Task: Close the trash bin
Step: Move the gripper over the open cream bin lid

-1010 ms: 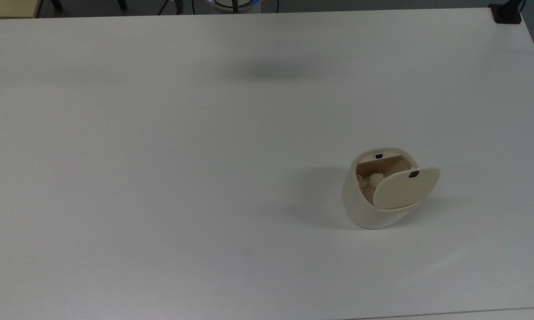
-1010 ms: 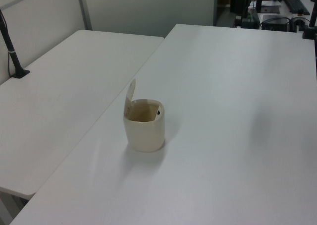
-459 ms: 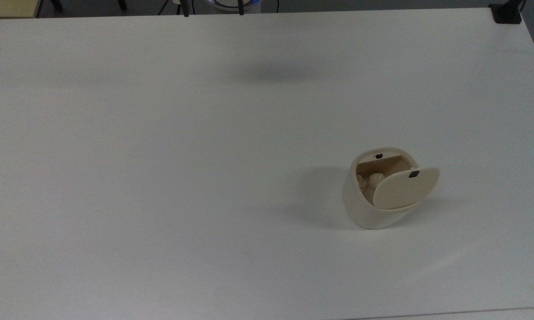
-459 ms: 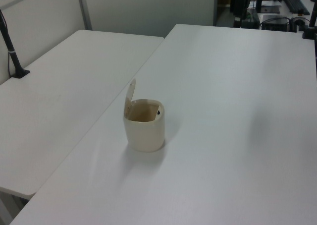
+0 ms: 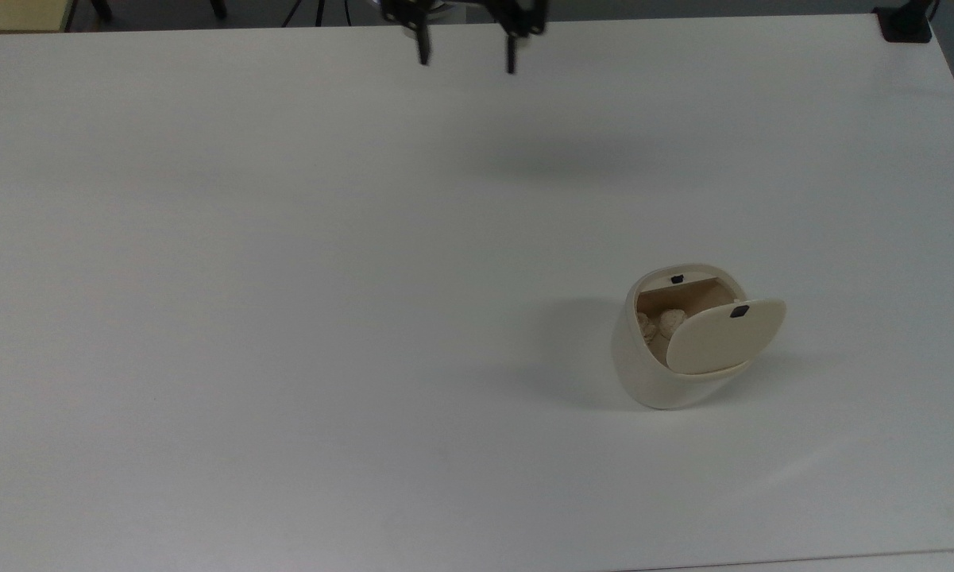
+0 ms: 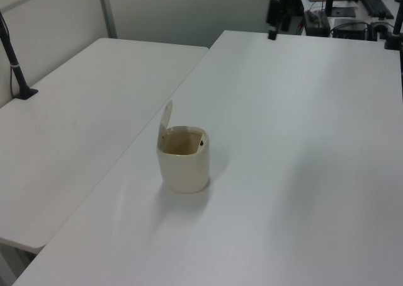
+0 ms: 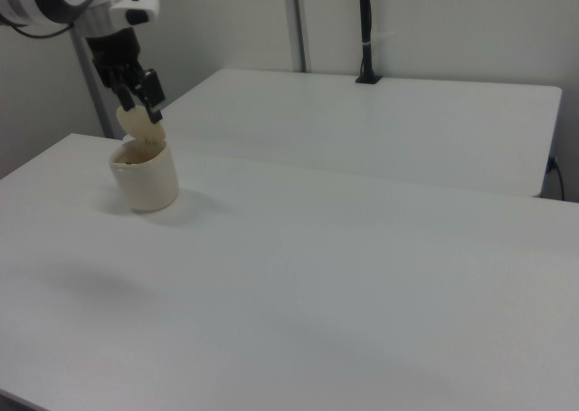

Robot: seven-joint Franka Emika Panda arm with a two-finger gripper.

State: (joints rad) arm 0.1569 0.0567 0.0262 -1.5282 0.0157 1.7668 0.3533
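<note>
Evenly lit, soft and diffuse, no glare on the white table (image 5: 286, 318). Faint shadow left of the trash bin (image 5: 667, 357) in the top view — another blurred patch upper centre (below the gripper (image 5: 466, 57)). Slightly grainy throughout; right view paler, a little hazy toward the far wall.

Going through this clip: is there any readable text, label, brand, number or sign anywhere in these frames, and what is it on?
None: no readable text in any view.
The trash bin carries no print; its lid bears only a small black mark, with another on the rim, neither lettered.
The gripper and the table show no lettering.
</note>
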